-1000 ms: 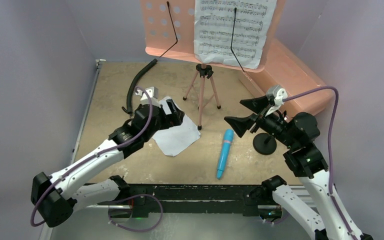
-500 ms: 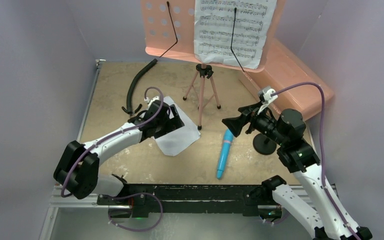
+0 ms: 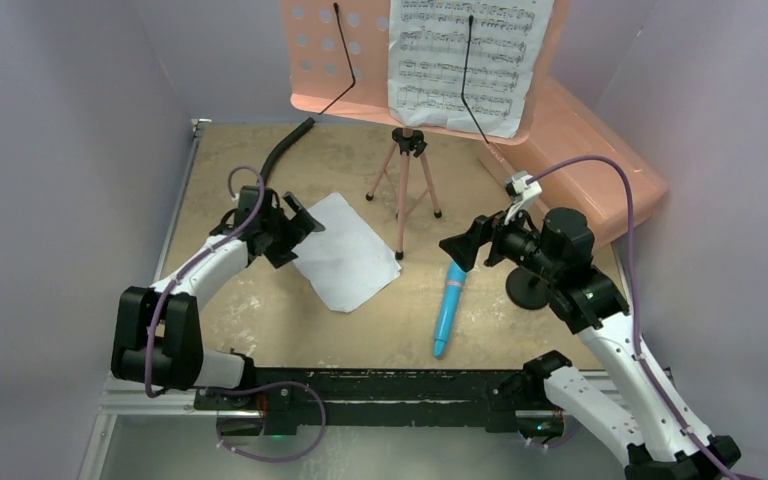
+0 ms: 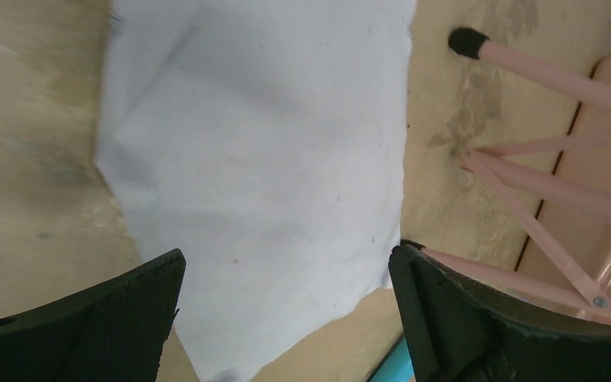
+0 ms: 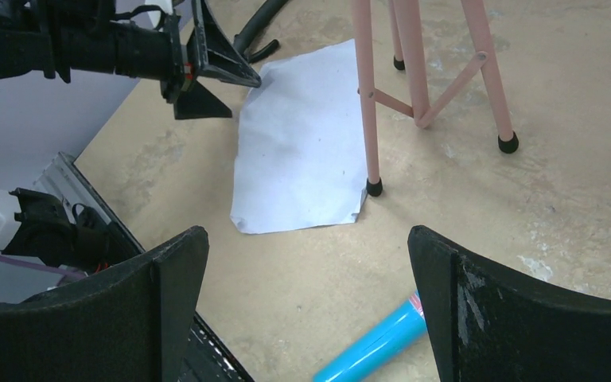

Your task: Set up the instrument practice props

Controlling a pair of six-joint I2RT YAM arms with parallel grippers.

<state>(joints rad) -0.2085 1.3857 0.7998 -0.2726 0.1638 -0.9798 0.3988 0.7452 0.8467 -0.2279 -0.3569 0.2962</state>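
The table [image 3: 260, 320] has a beige, worn top with pale stains, and plain lilac-grey walls [image 3: 70, 150] close it in on three sides. At the back right a big pink box [image 3: 585, 150] lies against the wall, and a curved black hose [image 3: 278, 160] lies at the back left.

The pink music stand [image 3: 315, 70] is at the back middle, upright on thin pink tripod legs [image 3: 400, 195] with black feet. Its desk has round holes and two black wire holders. One sheet-music page [image 3: 460, 60] with printed staves leans on the right half of it. The other page [image 3: 345, 260] lies flat on the table and shows only a blank white side, a little creased. The front foot of the tripod stands at its right edge. The blue toy microphone [image 3: 448, 305] lies on the table to the right of this page, pointing towards the near edge. The small black mic stand [image 3: 528, 290] is just to its right.

The left gripper [image 4: 286, 259] has its jaws wide apart over the left part of the loose page and holds nothing. The right gripper [image 5: 309, 239] also has its jaws wide apart and empty, above the far end of the microphone.

The top of the music stand is cut off by the picture edge. The right arm covers part of the mic stand, so only its round base is clear. I cannot tell whether the tripod foot presses on the paper.
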